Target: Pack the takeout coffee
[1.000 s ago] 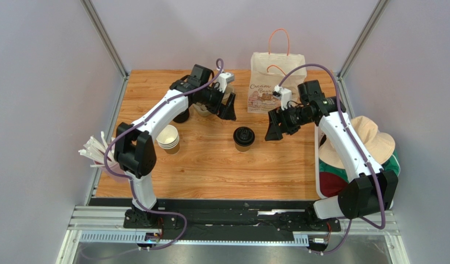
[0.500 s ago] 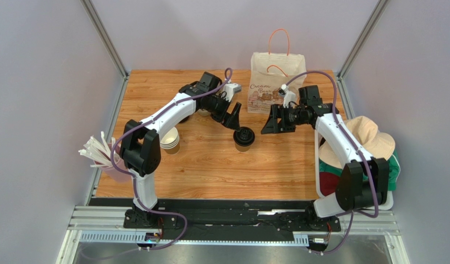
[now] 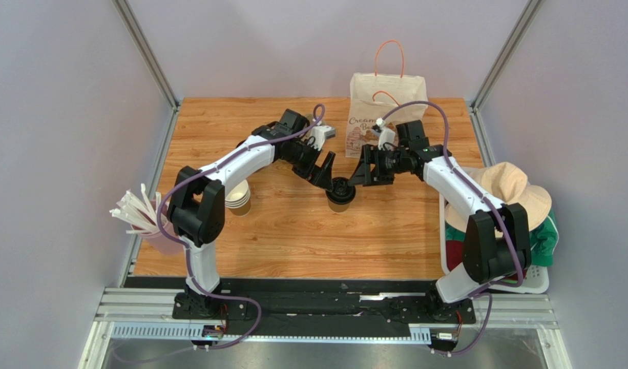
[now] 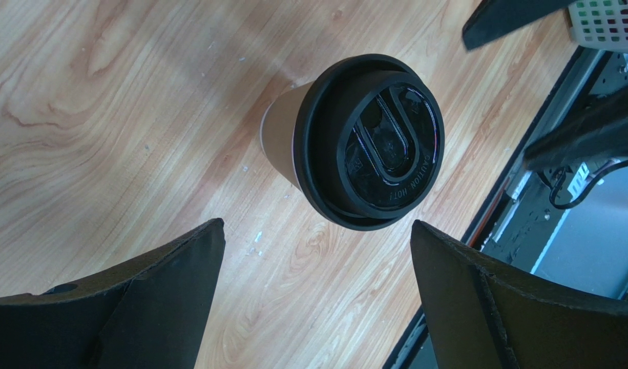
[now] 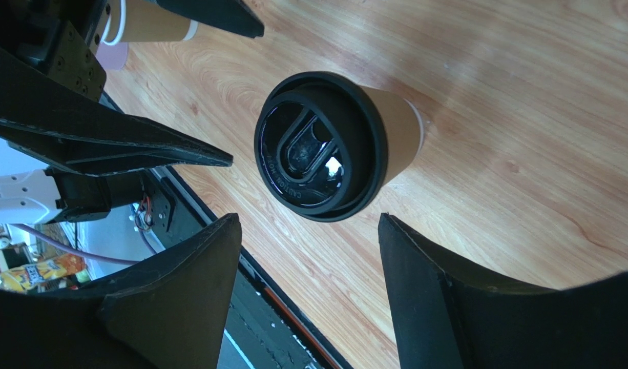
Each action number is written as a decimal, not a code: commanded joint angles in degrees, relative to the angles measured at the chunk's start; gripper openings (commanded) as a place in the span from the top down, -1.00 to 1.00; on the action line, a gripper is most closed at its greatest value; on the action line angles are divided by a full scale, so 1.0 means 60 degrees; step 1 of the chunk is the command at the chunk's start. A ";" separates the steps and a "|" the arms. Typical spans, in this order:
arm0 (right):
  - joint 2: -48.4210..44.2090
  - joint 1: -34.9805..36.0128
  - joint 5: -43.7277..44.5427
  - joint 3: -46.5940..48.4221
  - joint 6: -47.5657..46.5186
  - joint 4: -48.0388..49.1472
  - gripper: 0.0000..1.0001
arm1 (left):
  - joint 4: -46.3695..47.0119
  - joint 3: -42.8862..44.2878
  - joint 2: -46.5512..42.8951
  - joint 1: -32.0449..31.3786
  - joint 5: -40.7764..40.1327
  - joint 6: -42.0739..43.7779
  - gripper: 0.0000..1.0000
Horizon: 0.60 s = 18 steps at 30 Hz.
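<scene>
The takeout coffee, a kraft-brown cup with a black sip lid, stands upright mid-table. It shows in the left wrist view and the right wrist view. My left gripper is open just left of and behind the cup, not touching it; its midpoint is in the left wrist view. My right gripper is open just right of and behind the cup, apart from it; its midpoint is in the right wrist view. A paper bag with orange handles stands at the back.
A stack of lidless brown cups stands left of centre. A bundle of white straws sits at the left edge. A basket holding a tan hat stands at the right edge.
Both grippers have moved inward and now flank the lidded cup closely, left from the back left, right from the right. The cup has not moved.
</scene>
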 commanded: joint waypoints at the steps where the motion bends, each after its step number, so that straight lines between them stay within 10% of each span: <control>1: 0.0285 0.0293 0.0516 -0.0169 0.0342 0.0701 -0.40 | 0.0400 -0.0120 -0.0319 -0.0033 0.0007 0.0064 -0.97; 18: 0.1398 0.0293 0.0239 -0.0023 0.0650 0.1170 -0.50 | 0.0663 -0.0311 -0.0378 -0.0033 -0.0212 0.0005 -0.96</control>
